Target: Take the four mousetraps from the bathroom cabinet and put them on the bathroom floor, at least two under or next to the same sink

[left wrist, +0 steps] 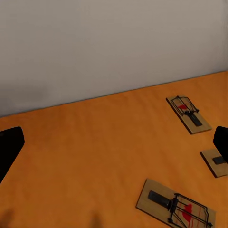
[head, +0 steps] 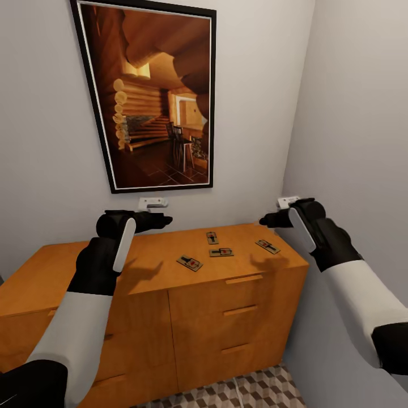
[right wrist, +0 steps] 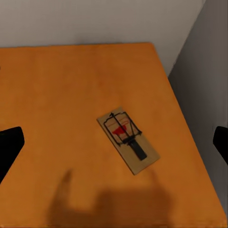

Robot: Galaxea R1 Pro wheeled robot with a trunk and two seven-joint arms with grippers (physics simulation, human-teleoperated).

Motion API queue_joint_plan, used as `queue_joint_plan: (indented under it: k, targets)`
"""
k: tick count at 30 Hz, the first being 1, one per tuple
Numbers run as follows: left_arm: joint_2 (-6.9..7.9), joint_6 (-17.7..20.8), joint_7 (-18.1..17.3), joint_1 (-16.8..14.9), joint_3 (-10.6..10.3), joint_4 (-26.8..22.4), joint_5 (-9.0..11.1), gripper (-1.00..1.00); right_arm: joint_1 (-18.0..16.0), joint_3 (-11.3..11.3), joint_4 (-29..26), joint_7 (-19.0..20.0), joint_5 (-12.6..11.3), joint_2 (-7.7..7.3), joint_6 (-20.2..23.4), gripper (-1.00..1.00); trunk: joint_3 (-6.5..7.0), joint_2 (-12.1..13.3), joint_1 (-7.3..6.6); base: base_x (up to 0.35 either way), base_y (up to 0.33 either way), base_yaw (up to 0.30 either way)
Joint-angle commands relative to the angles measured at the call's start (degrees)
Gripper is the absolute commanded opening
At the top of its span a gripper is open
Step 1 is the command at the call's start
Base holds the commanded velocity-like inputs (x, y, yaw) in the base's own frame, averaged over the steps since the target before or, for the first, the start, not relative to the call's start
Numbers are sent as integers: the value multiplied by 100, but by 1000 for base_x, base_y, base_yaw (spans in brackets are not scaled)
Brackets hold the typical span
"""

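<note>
Faced an orange-brown wooden cabinet (head: 170, 294) in a corner between two pale grey walls (head: 45, 141), with a large framed picture (head: 153, 96) of a log-cabin room hanging above it. Found all four mousetraps lying flat on the cabinet top, toward its right half: one near the front edge (head: 190, 263), one in the middle (head: 221, 252), one behind that and nearer the back wall (head: 212, 237), one well to the right near the corner (head: 267, 246). None touching another, none held.

Held the left gripper (head: 161, 220) above the cabinet top, to the left of the traps and close to the back wall, apart from them all. In the left wrist view, saw both dark fingertips (left wrist: 9, 147) at the opposite edges with a wide gap between, so released and holding nothing; three traps visible there on the orange surface, the nearest one (left wrist: 175, 205) with a red mark on it.

Held the right gripper (head: 271, 220) above the right end of the cabinet, beside the side wall. In the right wrist view, fingertips (right wrist: 10, 142) also spread far apart, nothing between them; the rightmost trap (right wrist: 128, 140) lay below, turned diagonally, with the shadow of the gripper falling on the wood just beside it.

Noticed two small white gripper parts (head: 152, 202) above the cabinet, and a strip of cube-patterned floor (head: 249, 391) at its foot.
</note>
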Motion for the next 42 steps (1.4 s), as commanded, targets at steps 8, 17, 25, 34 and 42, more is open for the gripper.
queue_joint_plan:
  k: [8,17,25,34,42]
  targets:
    - [-3,24,10,-5,1,-7,29,100,-6,21,603,-83,43,-16,16,100,-7,-4,0,0,0,0]
    - [-4,24,10,-5,5,-9,22,100,-6,32,775,-70,70,-20,16,100,-7,-4,0,0,0,0]
    - [-2,24,10,-5,7,-8,20,100,-6,35,802,-68,71,-21,16,100,-7,-4,0,0,0,0]
    - [-3,24,10,-5,4,-1,20,100,-7,39,808,-67,71,-21,16,100,-7,-4,0,37,0,0]
    - [-4,24,10,-5,3,1,20,100,-8,41,809,-67,71,-21,16,100,-7,-4,0,134,0,0]
